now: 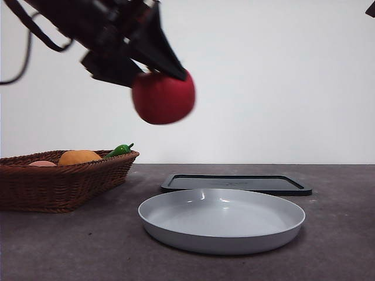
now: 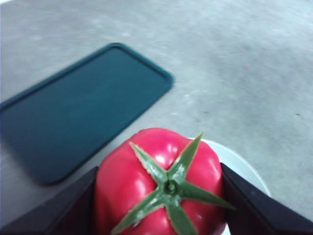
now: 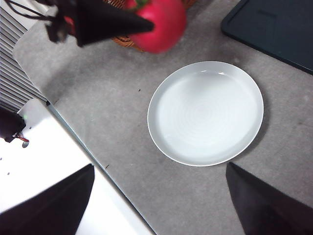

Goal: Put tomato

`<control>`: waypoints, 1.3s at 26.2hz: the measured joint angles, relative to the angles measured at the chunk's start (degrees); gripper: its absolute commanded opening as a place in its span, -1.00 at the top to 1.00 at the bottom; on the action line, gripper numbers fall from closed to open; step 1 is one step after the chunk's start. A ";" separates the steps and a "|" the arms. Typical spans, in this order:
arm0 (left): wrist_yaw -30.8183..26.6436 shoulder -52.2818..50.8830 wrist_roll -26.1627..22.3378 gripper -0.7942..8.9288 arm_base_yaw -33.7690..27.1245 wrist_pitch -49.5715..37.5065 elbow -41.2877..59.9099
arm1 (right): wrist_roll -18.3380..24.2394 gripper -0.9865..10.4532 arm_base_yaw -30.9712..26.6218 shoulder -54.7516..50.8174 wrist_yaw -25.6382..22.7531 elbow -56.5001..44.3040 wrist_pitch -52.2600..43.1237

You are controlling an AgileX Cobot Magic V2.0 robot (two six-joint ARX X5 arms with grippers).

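Observation:
The glossy red tomato (image 1: pixel 163 96) hangs in the air, up and to the left of the grey plate (image 1: pixel 222 241), between the basket and the plate. My left gripper (image 1: pixel 165 75) comes in from the upper left and is shut on it. In the left wrist view, the tomato (image 2: pixel 161 181) with its green stem crown fills the space between the two black jaws of the left gripper (image 2: pixel 161 200), with the plate's rim (image 2: pixel 242 169) just beyond it. From the right wrist view, I see the tomato (image 3: pixel 159 24) near the plate (image 3: pixel 205 113). My right gripper (image 3: pixel 159 205) is high above the table, open and empty.
A wicker basket (image 1: pixel 58 181) at the left holds an orange fruit (image 1: pixel 79 156), a pale pink fruit (image 1: pixel 42 164) and a green pepper (image 1: pixel 120 150). A flat black tray (image 1: pixel 234 183) lies behind the plate. The right arm shows as a dark tip (image 1: pixel 370 9) at the top right corner.

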State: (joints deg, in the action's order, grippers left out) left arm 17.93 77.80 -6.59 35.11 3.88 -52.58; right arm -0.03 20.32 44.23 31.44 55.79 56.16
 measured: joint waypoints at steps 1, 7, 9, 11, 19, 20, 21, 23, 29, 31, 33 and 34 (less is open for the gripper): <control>-0.02 0.98 0.07 0.40 0.74 -0.70 0.00 | 0.00 0.08 0.00 0.00 0.00 0.00 -0.02; -0.02 7.65 0.09 0.40 4.76 -3.30 0.00 | 0.00 0.08 0.00 0.00 0.00 0.00 -0.02; -0.02 10.03 0.09 0.40 5.92 -4.66 0.00 | 0.00 0.08 0.00 0.00 0.00 0.00 -0.02; -0.02 12.37 0.09 0.40 6.88 -6.29 0.00 | 0.00 0.08 0.00 0.00 0.00 0.00 -0.02; -0.09 20.33 0.11 0.40 7.87 -9.75 -0.07 | 0.00 0.08 0.00 0.00 0.00 0.00 0.00; -0.20 20.50 0.09 0.39 7.87 -9.68 -0.31 | 0.00 0.08 0.00 0.00 0.00 0.00 -0.02; -0.15 20.57 0.09 0.39 7.89 -9.70 -0.33 | 0.00 0.08 0.00 0.00 0.00 0.00 0.00; -0.17 20.57 0.09 0.27 7.91 -9.68 -0.35 | 0.00 0.08 0.00 0.00 0.00 0.00 0.00; -0.24 20.59 2.97 -0.13 7.93 -9.16 -0.37 | 0.00 0.08 0.00 0.00 0.00 0.00 0.00; -0.24 20.39 3.85 -0.13 7.93 -8.87 -0.37 | 0.00 0.08 0.00 0.00 0.00 0.00 0.00; -0.26 18.95 4.39 -0.13 7.93 -8.55 -0.37 | 0.00 0.08 0.00 0.00 0.00 0.00 0.00; -0.24 17.97 4.44 -0.13 7.91 -8.50 -0.37 | 0.00 0.08 0.00 0.00 0.00 0.00 0.00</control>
State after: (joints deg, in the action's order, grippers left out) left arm 17.69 95.77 -2.15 43.03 -4.62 -52.95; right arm -0.03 20.32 44.23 31.44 55.79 56.16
